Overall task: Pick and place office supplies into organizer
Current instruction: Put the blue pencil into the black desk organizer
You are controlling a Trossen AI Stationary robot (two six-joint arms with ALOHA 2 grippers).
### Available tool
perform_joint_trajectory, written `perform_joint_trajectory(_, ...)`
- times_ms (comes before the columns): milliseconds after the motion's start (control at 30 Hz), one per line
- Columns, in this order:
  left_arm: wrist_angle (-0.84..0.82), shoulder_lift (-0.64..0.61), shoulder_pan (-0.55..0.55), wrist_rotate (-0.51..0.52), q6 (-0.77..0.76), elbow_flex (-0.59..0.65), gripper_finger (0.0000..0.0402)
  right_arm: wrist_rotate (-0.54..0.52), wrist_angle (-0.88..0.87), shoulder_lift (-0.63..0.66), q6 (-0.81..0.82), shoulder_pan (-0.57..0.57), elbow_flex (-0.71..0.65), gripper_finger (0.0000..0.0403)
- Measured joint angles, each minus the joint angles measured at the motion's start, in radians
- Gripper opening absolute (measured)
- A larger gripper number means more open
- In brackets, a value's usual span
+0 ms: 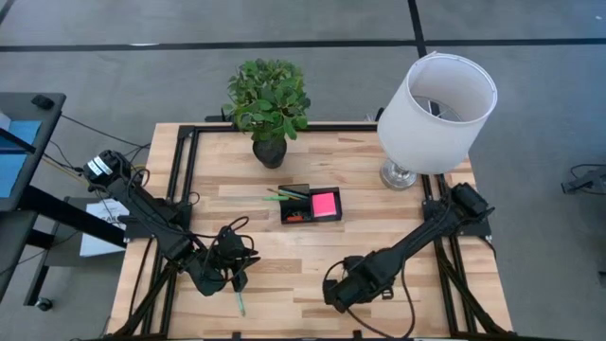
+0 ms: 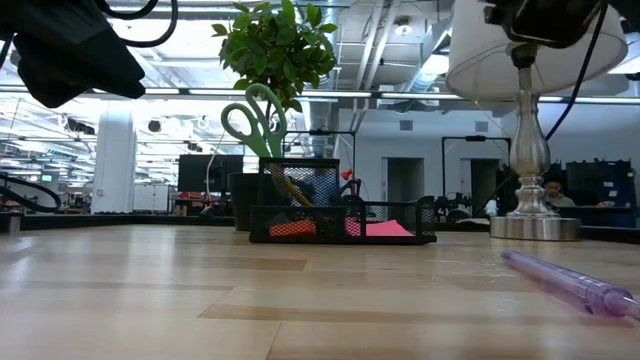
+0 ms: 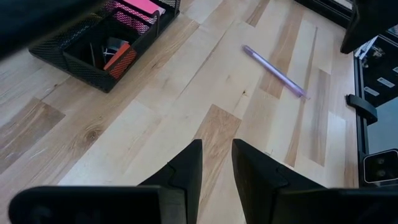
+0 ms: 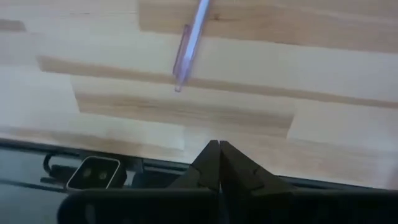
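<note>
The black mesh organizer (image 1: 311, 205) stands at mid-table and also shows in the low view (image 2: 340, 220) and the left wrist view (image 3: 93, 46). It holds a pink sticky-note pad (image 1: 325, 203), green-handled scissors (image 2: 255, 120) standing upright, thin green pens (image 1: 282, 194) and small red bits (image 3: 120, 57). A purple pen (image 3: 275, 71) lies flat on the table near the front edge; it also shows in the right wrist view (image 4: 189, 43) and the low view (image 2: 570, 285). A thin teal pen (image 1: 240, 301) lies beside my left gripper (image 1: 237, 275). That gripper is open a little and empty (image 3: 216, 149). My right gripper (image 1: 336, 294) is shut and empty (image 4: 219, 146), just short of the purple pen.
A potted plant (image 1: 268, 104) stands at the table's far edge. A white-shaded lamp (image 1: 431, 104) stands at the far right. Bare wood lies between the organizer and the near edge. Black rails (image 1: 185, 180) run along the table's sides.
</note>
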State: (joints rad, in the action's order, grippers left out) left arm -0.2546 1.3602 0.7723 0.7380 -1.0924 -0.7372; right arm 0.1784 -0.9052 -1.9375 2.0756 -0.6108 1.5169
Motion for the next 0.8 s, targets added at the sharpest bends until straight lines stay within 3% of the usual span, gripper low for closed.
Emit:
perform_joint_trajectory(167, 0.000, 0.000, 0.000, 0.000, 0.000, 0.000, 0.0080, -0.001, -0.017, 0.004, -0.024, 0.014, 0.000, 0.0001)
perform_joint_trajectory(433, 0.000, 0.000, 0.000, 0.000, 0.000, 0.000, 0.0080, -0.101, -0.004, -0.033, -0.009, 0.039, 0.000, 0.0001)
perform_joint_trajectory(500, 0.000, 0.000, 0.000, 0.000, 0.000, 0.000, 0.0080, -0.175, -0.020, -0.045, -0.049, 0.035, 0.001, 0.0001)
perform_joint_trajectory(667, 0.000, 0.000, 0.000, -0.001, 0.000, 0.000, 0.0080, -0.520, -0.046, -0.066, -0.139, -0.034, 0.002, 0.0000)
perform_joint_trajectory(800, 0.001, 0.000, 0.000, 0.000, 0.000, 0.000, 0.0080, -0.563, 0.014, -0.079, -0.070, -0.099, 0.001, 0.0000)
